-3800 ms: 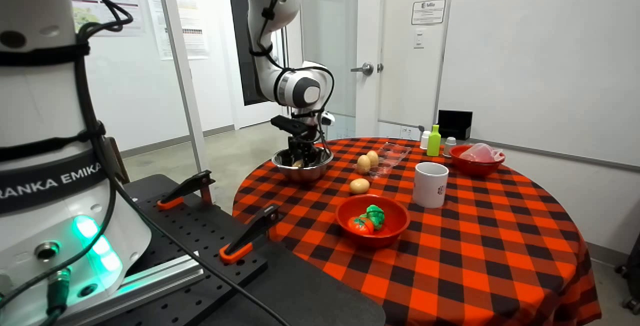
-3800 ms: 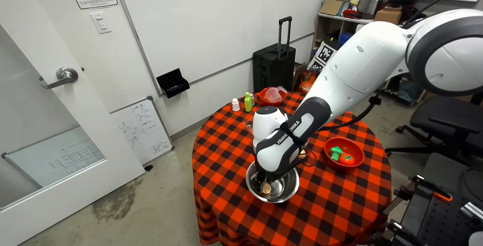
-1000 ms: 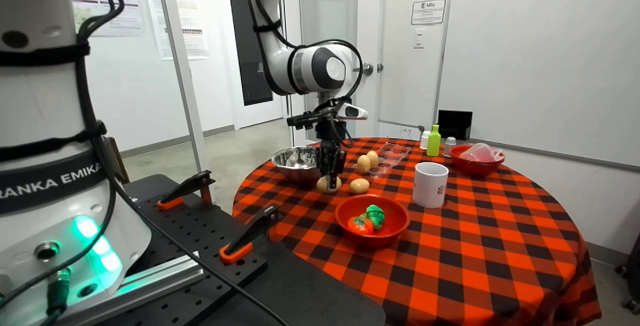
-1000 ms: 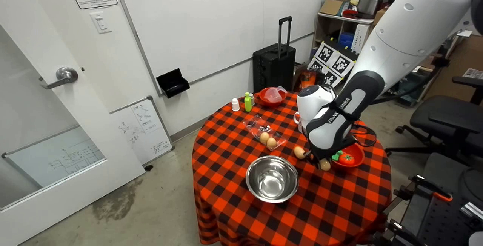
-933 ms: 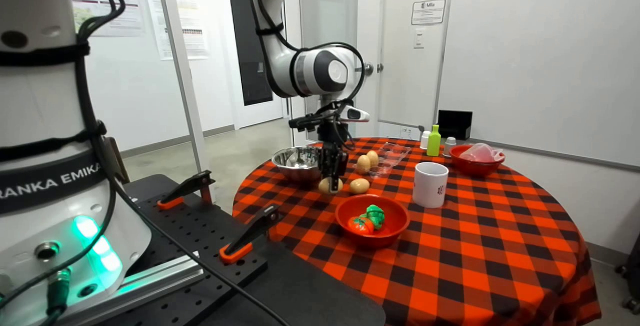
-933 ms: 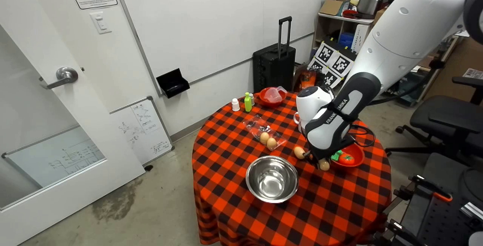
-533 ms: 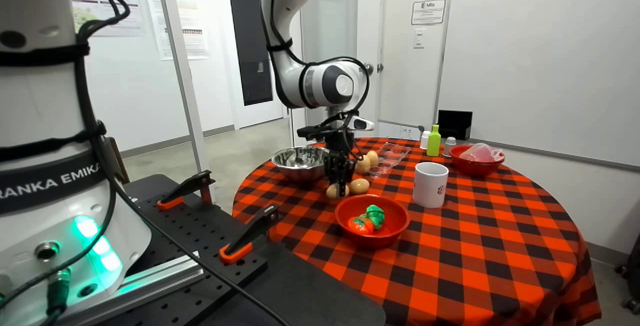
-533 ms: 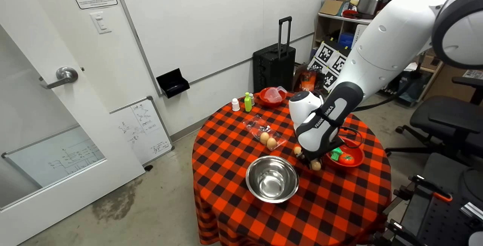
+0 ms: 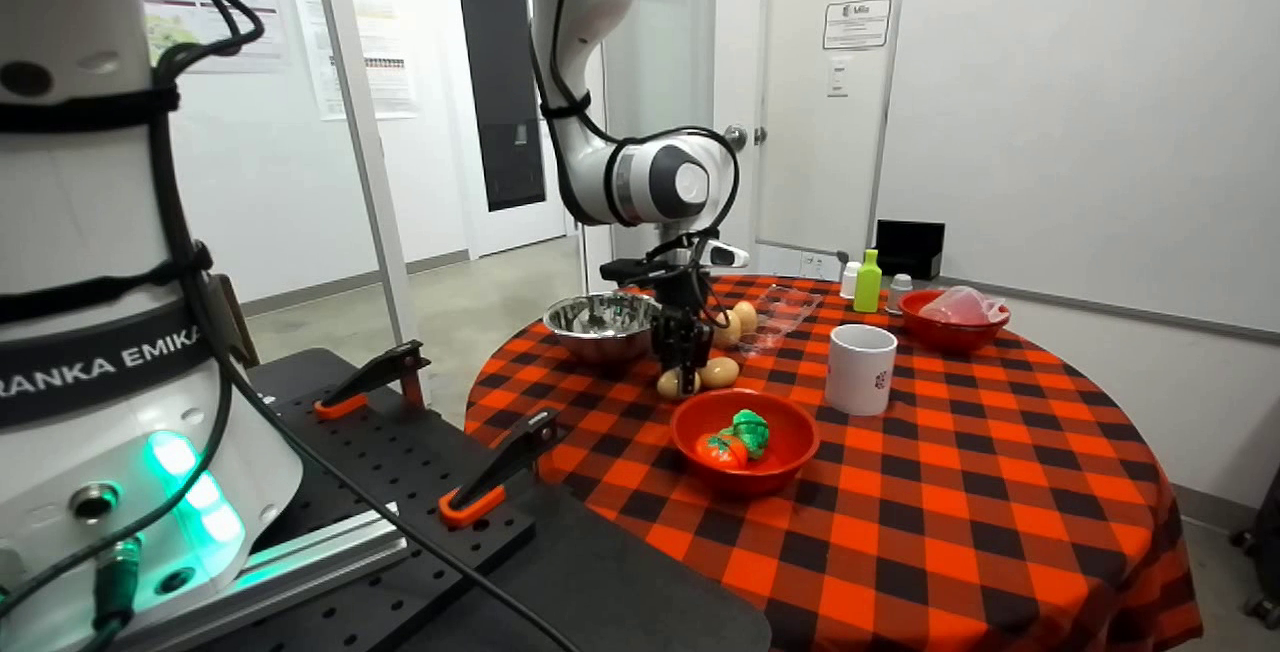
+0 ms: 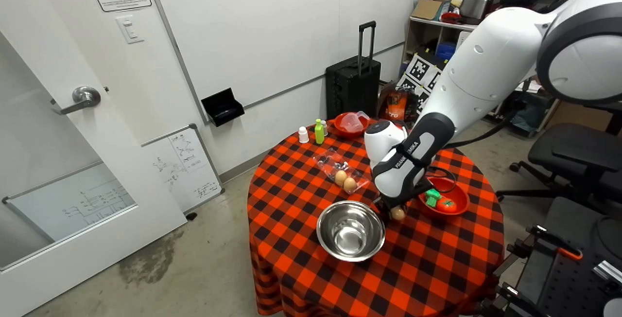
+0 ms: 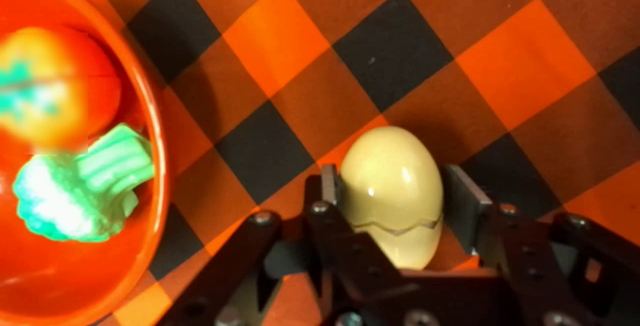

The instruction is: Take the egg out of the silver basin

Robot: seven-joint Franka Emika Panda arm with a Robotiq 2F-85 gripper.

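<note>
The egg [image 11: 395, 171], pale cream with a zigzag seam, sits between the two pads of my gripper [image 11: 392, 193] in the wrist view. The pads are opening on both sides of it. In the exterior views the egg [image 9: 671, 385] [image 10: 398, 214] is outside the basin, low over the cloth. I cannot tell if it touches the cloth. My gripper [image 9: 686, 370] is between the silver basin and the red bowl with toys. The silver basin [image 9: 590, 346] is round, shiny and upright on the table. Its inside [image 10: 351, 233] is bare in an exterior view.
A second egg [image 9: 719, 371] lies just beside the first one. Two more eggs [image 10: 345, 181] rest in a clear carton [image 10: 335, 161]. A red bowl [image 11: 157, 176] holds a toy tomato [image 11: 100, 81] and broccoli [image 11: 75, 196]. A white mug [image 9: 862, 372] stands nearby.
The egg was lifted from the basin by my gripper and carried over toward the red bowl. In the last second the gripper and egg have come lower and shifted slightly.
</note>
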